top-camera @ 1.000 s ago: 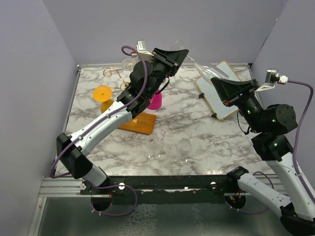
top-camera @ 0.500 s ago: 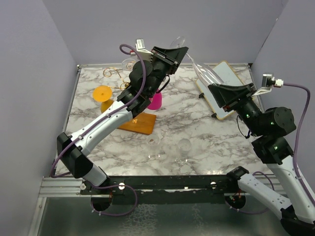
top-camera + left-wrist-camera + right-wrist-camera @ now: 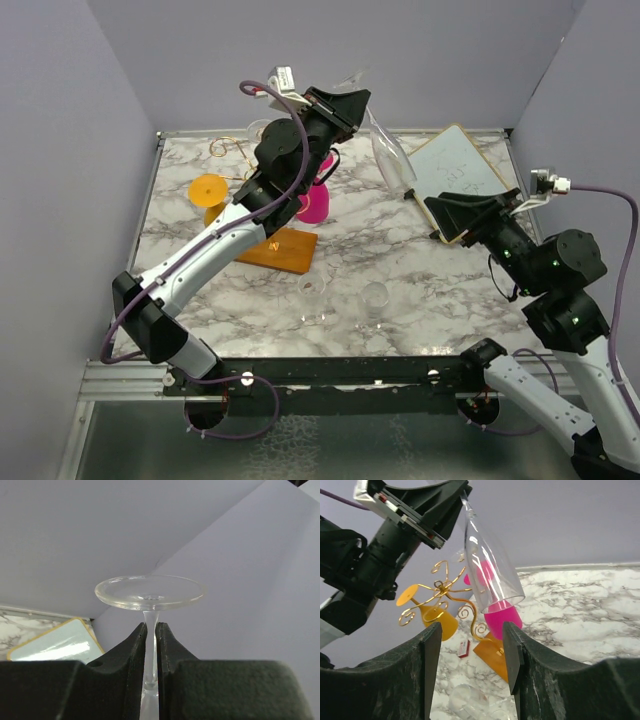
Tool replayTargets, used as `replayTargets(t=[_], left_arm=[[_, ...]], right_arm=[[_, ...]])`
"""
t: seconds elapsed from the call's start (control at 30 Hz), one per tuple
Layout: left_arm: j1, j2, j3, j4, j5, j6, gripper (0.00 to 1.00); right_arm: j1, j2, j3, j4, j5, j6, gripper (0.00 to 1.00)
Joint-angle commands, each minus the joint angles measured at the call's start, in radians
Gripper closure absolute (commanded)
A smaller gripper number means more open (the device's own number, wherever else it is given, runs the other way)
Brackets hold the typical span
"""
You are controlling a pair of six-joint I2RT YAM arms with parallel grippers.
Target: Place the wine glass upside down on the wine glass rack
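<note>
My left gripper [image 3: 350, 100] is shut on the stem of a clear wine glass [image 3: 390, 155], held high over the back of the table. The foot points up and back and the bowl slants down to the right. In the left wrist view the stem [image 3: 151, 640] is pinched between the jaws, below the round foot [image 3: 150, 592]. My right gripper [image 3: 440, 215] stands open, to the right of and below the bowl, touching nothing. The right wrist view shows the glass [image 3: 490, 565] hanging mouth down beyond that gripper [image 3: 471, 627]. The wine glass rack [image 3: 285, 250] stands left of the glass, its gold arms [image 3: 442, 587] curling.
An orange glass [image 3: 208, 190] and a pink glass [image 3: 316, 205] hang upside down on the rack. Two clear glasses [image 3: 315, 290] [image 3: 375, 295] stand on the marble near the front. A white board [image 3: 455, 170] lies back right. A small red box [image 3: 464, 649] lies by the base.
My right gripper has opened, let go of the glass bowl and moved down. The left gripper has swung the glass so that its bowl points more downward.
</note>
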Motion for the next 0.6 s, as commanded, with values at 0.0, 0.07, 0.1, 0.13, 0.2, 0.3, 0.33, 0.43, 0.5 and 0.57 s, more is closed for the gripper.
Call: replayTargets(t=[0.0, 0.07, 0.1, 0.13, 0.2, 0.3, 0.33, 0.43, 0.5, 0.57], left_arm=[[0.001, -0.070, 0.016, 0.057, 0.030, 0.247, 1.00], [0.001, -0.083, 0.012, 0.059, 0.068, 0.317, 1.00], [0.001, -0.088, 0.010, 0.063, 0.100, 0.352, 1.00], [0.001, -0.094, 0.007, 0.069, 0.138, 0.387, 1.00], [0.001, -0.105, 0.001, 0.075, 0.221, 0.448, 1.00], [0.001, -0.119, -0.011, 0.076, 0.336, 0.506, 1.00], [0.001, -0.125, -0.017, 0.079, 0.372, 0.518, 1.00], [0.002, -0.136, -0.041, 0.092, 0.472, 0.539, 1.00], [0.002, -0.140, -0.054, 0.104, 0.529, 0.541, 1.00], [0.002, -0.142, -0.064, 0.115, 0.586, 0.547, 1.00]], right_arm=[[0.003, 0.004, 0.029, -0.087, 0.063, -0.093, 0.48], [0.002, 0.027, 0.056, -0.090, 0.061, -0.126, 0.48], [0.002, 0.042, 0.073, -0.089, 0.052, -0.142, 0.48], [0.003, 0.060, 0.090, -0.088, 0.035, -0.160, 0.48], [0.002, 0.102, 0.137, -0.087, 0.005, -0.187, 0.48], [0.002, 0.171, 0.195, -0.069, -0.064, -0.218, 0.48], [0.002, 0.190, 0.211, -0.060, -0.091, -0.226, 0.48], [0.002, 0.255, 0.261, -0.046, -0.182, -0.242, 0.48], [0.003, 0.301, 0.300, -0.061, -0.226, -0.247, 0.48], [0.003, 0.342, 0.340, -0.076, -0.263, -0.245, 0.49]])
